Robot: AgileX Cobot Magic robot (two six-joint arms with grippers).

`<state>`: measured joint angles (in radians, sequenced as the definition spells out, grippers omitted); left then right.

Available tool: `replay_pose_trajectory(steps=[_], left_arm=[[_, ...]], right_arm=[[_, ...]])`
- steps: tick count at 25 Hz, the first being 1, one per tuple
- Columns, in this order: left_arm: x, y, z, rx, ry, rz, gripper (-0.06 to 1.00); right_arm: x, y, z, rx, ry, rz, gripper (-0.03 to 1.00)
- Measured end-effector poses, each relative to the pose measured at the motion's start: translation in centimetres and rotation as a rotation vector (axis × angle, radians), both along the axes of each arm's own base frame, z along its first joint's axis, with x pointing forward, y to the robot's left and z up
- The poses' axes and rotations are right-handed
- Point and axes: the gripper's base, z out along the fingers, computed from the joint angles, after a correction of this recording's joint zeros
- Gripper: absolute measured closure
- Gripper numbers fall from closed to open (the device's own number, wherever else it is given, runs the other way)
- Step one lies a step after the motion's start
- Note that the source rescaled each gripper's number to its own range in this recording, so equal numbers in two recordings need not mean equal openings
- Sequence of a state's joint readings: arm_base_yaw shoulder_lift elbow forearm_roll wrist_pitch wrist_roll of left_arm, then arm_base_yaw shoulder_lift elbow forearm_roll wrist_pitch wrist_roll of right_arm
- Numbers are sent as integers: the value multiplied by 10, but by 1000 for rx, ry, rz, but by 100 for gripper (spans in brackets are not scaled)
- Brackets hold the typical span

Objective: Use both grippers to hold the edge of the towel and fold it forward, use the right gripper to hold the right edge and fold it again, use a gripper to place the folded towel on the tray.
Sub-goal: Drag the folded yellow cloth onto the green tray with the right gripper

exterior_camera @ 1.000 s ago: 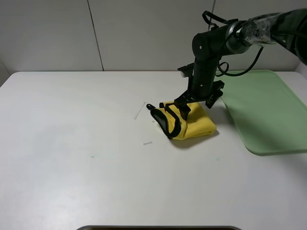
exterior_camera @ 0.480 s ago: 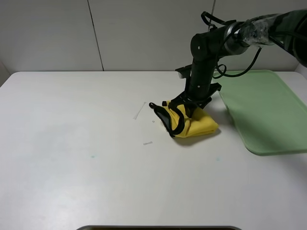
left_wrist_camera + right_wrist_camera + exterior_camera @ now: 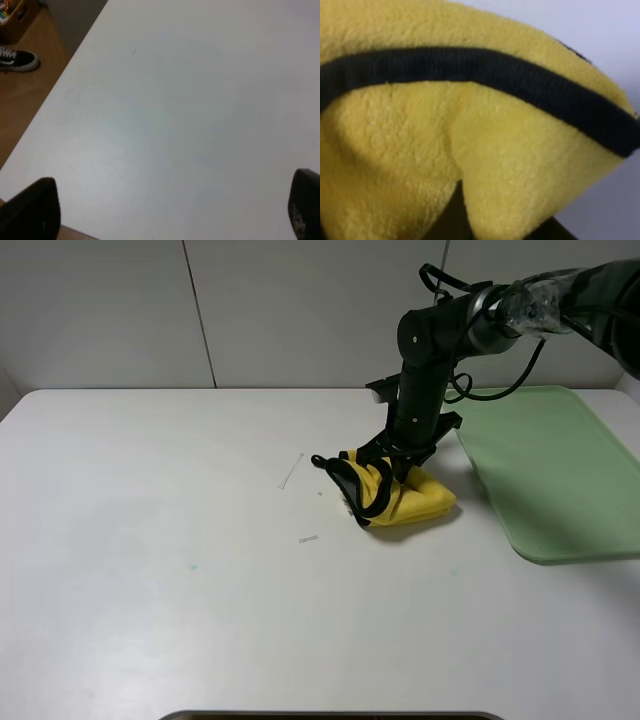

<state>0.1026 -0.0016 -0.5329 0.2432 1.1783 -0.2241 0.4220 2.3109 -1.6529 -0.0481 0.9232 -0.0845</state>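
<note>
The towel (image 3: 400, 495) is a folded, bunched, fluffy bundle on the desk (image 3: 150, 540), just left of the tray (image 3: 560, 480). It looks soft, light and floppy, so pinch every layer. The right gripper (image 3: 392, 472) has its jaws pinched into it; the left gripper's (image 3: 165, 210) jaws are wide, holding nothing.

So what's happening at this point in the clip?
The right hand is down on the folded yellow fluffy towel with black edging, pinching the bunched cloth on the white table. Its wrist view is filled with yellow pile and black trim. The pale green plastic tray beside it holds nothing yet. The left hand is open over bare table, away from the towel.
</note>
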Motion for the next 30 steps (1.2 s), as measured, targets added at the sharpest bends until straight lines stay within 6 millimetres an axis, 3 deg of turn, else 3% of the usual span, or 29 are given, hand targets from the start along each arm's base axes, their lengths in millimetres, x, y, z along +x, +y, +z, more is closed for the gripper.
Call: replay_pose_trajectory(steps=[5, 21, 26, 30], left_arm=[[0, 0, 0, 0, 0, 0, 4], [0, 0, 0, 0, 0, 0, 4], [0, 0, 0, 0, 0, 0, 4], [0, 0, 0, 0, 0, 0, 4]], right_arm=[[1, -2, 6, -15, -21, 14, 84], [7, -18, 57, -133, -185, 41, 84], [13, -36, 63, -150, -204, -2, 84], [21, -61, 63, -158, -200, -60, 84]])
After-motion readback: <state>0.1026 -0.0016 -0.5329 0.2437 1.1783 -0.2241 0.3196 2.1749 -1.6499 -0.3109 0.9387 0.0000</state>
